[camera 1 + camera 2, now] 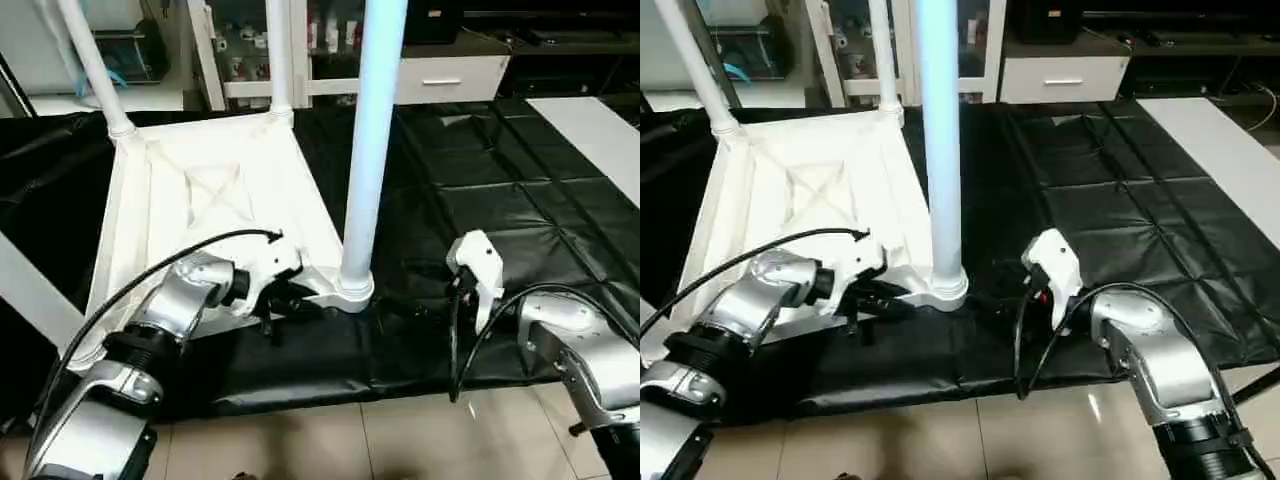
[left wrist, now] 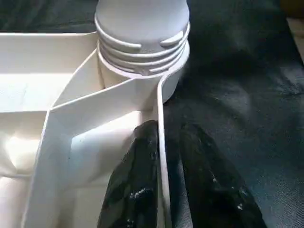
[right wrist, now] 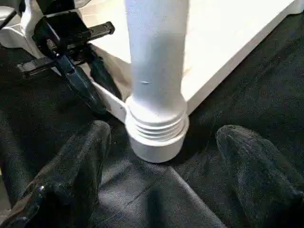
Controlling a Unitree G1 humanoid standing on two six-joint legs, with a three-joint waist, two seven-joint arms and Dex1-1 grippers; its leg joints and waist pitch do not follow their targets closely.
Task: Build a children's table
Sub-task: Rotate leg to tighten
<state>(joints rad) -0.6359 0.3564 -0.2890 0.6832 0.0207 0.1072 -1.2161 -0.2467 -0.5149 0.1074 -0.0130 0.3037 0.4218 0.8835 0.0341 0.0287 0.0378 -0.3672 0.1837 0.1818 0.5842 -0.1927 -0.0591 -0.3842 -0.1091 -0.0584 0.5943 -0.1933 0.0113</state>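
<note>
Tabletop rim is pinched by the left gripper, lower centre. Right gripper is spread open short of the near leg. Rim should be held firm while the leg is seated squarely.

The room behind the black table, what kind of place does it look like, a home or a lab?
Probably a home, not a lab or workshop. The work table wears a black quilted cover, white cabinets with a drawer and cluttered shelves line the back, and the floor is plain tile.

Black cover over work table; white drawer cabinet behind; tiled floor in front.
</note>
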